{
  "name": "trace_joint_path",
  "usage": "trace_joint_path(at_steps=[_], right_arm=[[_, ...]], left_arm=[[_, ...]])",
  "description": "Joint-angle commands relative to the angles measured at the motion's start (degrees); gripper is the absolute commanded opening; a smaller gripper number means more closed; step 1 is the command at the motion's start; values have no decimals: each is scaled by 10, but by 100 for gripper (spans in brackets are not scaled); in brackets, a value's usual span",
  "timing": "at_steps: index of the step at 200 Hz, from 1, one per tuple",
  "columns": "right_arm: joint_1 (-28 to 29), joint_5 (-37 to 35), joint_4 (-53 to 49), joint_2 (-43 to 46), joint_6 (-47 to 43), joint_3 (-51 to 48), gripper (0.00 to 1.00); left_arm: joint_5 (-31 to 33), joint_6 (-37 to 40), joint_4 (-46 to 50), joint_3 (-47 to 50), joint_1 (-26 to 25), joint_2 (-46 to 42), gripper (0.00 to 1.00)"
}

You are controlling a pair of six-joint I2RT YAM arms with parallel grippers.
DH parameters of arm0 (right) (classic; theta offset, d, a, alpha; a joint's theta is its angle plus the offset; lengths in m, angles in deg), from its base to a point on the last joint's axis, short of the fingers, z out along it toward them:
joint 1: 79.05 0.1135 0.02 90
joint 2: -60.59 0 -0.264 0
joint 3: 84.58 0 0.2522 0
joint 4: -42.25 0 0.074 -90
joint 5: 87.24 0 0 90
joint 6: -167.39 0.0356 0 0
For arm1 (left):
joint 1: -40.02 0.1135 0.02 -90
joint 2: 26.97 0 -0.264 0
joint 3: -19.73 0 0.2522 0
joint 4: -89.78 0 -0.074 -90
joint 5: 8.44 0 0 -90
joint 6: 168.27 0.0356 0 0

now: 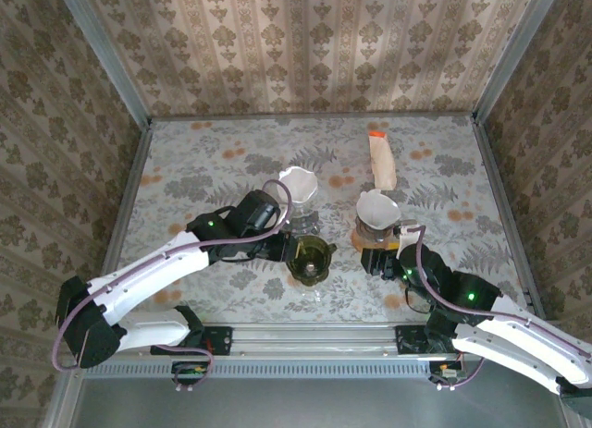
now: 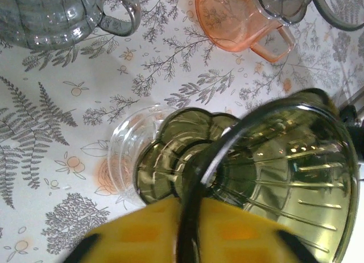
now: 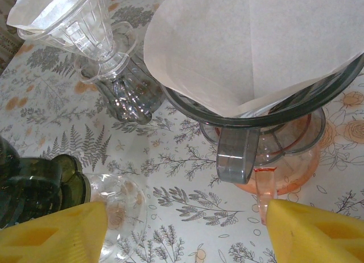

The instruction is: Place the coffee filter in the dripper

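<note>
Right jaws spread, tips cropped; left jaws straddle green dripper rim, grip unclear.

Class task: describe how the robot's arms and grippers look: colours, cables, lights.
The left arm and right arm have white shells with black joints and wrists, each showing a small green light. A purplish cable runs along each. The left gripper and right gripper have yellow fingers.

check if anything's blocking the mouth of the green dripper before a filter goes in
partly: the left gripper straddles the green dripper at its rim, with one finger inside the cone on that side. the rest of the mouth is open and empty, and nothing else visible sits over it
</note>
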Motion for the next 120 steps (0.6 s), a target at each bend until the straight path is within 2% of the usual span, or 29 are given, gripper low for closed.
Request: trace_joint_path(at_steps=[1, 31, 34, 36, 37, 40, 85, 105, 120], right_arm=[[1, -16, -12, 4, 3, 18, 76], [1, -16, -13, 4, 3, 22, 78], [1, -15, -13, 4, 2, 22, 78], [1, -15, -13, 4, 2, 23, 78], [1, -15, -13, 4, 2, 23, 78], [1, -15, -14, 4, 3, 23, 79], [1, -23, -12, 4, 5, 37, 80], [1, -40, -12, 3, 5, 49, 81], [-1, -54, -15, -8, 1, 69, 81]], left_arm=[[-6, -6, 5, -2, -3, -10, 36], [0, -11, -8, -6, -2, -24, 53], [0, -11, -8, -7, -2, -26, 70], [1, -11, -9, -8, -1, -28, 89], [1, -11, -10, -8, -1, -29, 94], [1, -11, -11, -10, 0, -31, 99], [43, -4, -17, -40, 23, -82, 100], [79, 4, -27, -40, 49, -117, 100], [81, 2, -55, -23, 76, -142, 100]])
